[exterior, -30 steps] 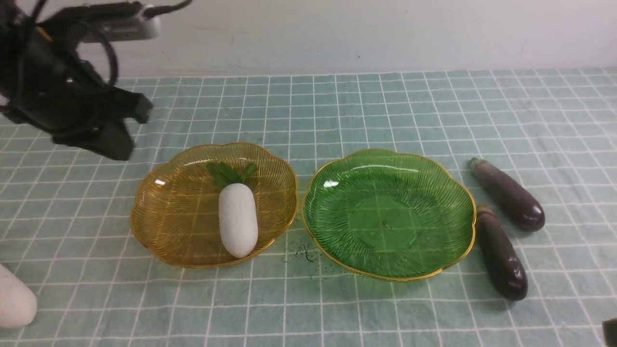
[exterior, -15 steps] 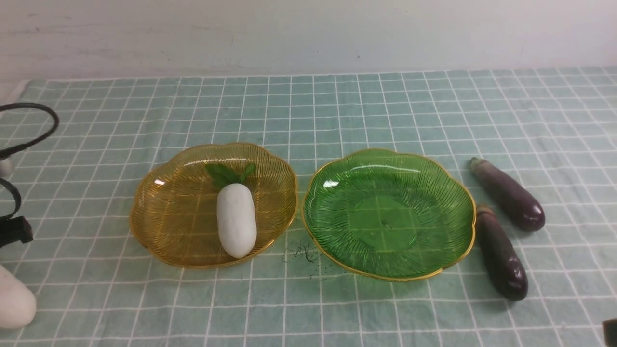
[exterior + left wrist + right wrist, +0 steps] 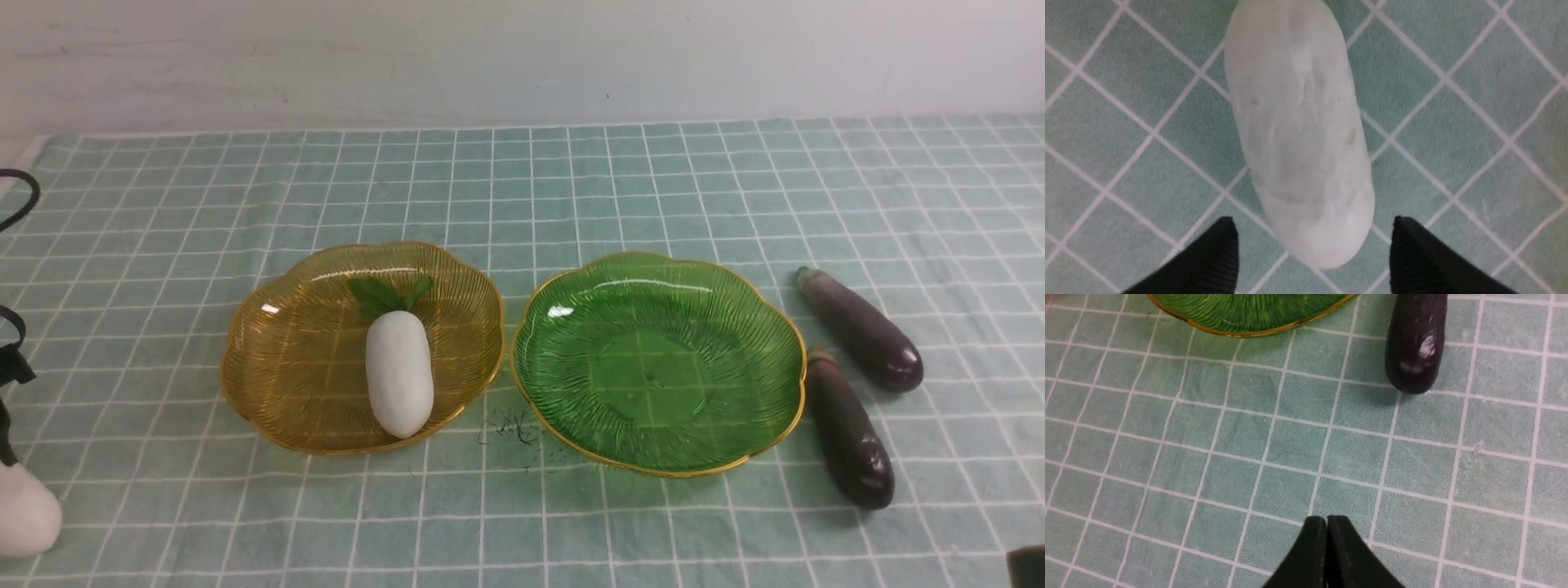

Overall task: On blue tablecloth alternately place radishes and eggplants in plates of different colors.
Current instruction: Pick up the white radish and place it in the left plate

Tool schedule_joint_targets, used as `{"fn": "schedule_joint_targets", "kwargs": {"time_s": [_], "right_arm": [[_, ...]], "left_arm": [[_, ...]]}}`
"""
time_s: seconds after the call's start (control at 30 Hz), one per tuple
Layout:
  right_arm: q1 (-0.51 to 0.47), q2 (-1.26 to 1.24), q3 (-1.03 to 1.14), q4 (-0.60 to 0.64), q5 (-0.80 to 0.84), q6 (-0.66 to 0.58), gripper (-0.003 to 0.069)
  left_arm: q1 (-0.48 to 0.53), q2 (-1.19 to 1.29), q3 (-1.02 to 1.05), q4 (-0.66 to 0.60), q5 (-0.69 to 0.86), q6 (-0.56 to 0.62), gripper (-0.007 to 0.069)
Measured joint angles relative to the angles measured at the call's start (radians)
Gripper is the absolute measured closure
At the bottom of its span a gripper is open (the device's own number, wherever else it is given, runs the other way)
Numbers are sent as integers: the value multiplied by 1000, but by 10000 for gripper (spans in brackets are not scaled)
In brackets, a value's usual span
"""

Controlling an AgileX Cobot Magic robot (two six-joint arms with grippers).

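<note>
Hovering spread over the loose radish (image 3: 1298, 134), left tool (image 3: 1313, 223) should close mid-body; right tool (image 3: 1327, 519) sits pressed together.

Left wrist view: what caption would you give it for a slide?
Open jaws of the left arm flank the rounded end of a white radish lying on the blue tablecloth.

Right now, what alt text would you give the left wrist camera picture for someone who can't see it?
A white radish lies on the blue tablecloth, seen from close above. The left gripper stands open, its black fingers either side of the radish's rounded end, not touching it.
</note>
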Motion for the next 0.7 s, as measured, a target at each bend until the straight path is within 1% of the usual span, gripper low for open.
{"fn": "schedule_joint_targets", "kwargs": {"time_s": [0.07, 0.13, 0.27, 0.43, 0.5, 0.6, 0.7], "right_arm": [[0, 0, 0, 0, 0, 0, 674], [0, 0, 0, 0, -3, 0, 674], [0, 0, 0, 0, -11, 0, 674], [0, 0, 0, 0, -16, 0, 674], [0, 0, 0, 0, -16, 0, 674], [0, 0, 0, 0, -21, 0, 674], [0, 0, 0, 0, -30, 0, 674]], "left_arm": [[0, 27, 0, 4, -35, -17, 78], [0, 60, 0, 5, -58, -24, 40], [0, 138, 0, 5, -71, -27, 23], [0, 206, 0, 9, -70, -25, 64], [0, 219, 0, 13, -56, -7, 135], [0, 218, -3, 27, -31, 19, 141], [0, 198, -21, 48, 30, 35, 141]]}}
